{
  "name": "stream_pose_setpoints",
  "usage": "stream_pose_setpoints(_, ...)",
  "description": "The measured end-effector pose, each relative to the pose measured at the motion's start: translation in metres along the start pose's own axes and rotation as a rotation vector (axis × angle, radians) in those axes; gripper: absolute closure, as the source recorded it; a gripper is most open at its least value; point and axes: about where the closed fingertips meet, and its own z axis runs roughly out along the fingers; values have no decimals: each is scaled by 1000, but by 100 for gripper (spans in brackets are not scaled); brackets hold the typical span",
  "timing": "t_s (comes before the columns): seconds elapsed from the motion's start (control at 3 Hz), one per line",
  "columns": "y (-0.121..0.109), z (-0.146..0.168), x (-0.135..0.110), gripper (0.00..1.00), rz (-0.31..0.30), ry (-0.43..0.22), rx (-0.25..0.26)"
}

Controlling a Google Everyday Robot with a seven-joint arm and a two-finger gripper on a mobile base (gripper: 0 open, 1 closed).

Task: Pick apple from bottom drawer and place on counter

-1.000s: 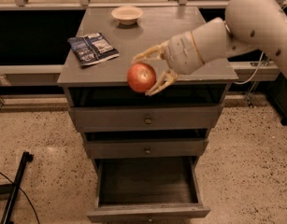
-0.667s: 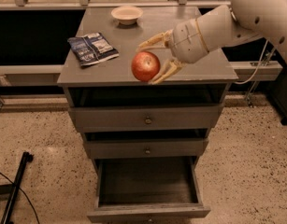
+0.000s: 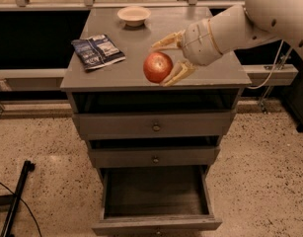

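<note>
Snugly, beige claw [image 3: 161,65] clasps round apple [image 3: 156,68] over smooth counter [image 3: 133,39].

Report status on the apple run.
Gripper over counter front, fingers clasping apple. Touchdown unclear. Below, bottom drawer open. Blue snack bag and cream bowl well aside, not in the way.
</note>
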Motion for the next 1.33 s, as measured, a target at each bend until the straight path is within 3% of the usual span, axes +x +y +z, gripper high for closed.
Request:
stream_pose_setpoints(0.67, -76, -30, 52, 100, 96, 415, 146)
stream_pose_setpoints(1.0, -84, -53, 88, 100, 218, 542, 215)
stream_pose_setpoints(1.33, -77, -81, 117, 100, 414, 614, 241)
